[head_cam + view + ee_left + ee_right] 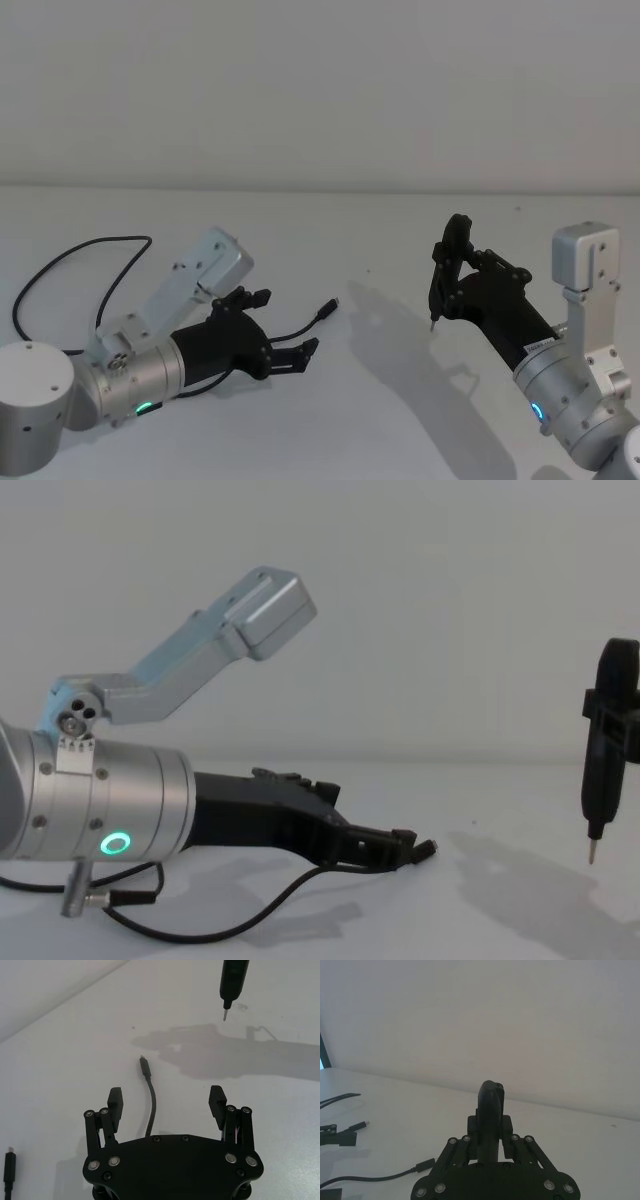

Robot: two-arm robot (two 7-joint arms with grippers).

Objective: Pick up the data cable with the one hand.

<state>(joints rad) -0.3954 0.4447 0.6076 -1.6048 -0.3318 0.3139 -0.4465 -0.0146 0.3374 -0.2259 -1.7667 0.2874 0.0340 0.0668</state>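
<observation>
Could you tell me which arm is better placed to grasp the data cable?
Left: the left gripper, open and low, has the data cable between its fingers; the right gripper holds a pointed tool.

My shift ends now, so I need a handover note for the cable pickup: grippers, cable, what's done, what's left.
Left gripper: open, low over the table, fingers either side of the data cable near its plug end.
Right gripper: shut on a pointed black tool, held upright off to the right, idle.
Done: gripper placed astride the cable.
Left: close on the cable, lift.
</observation>
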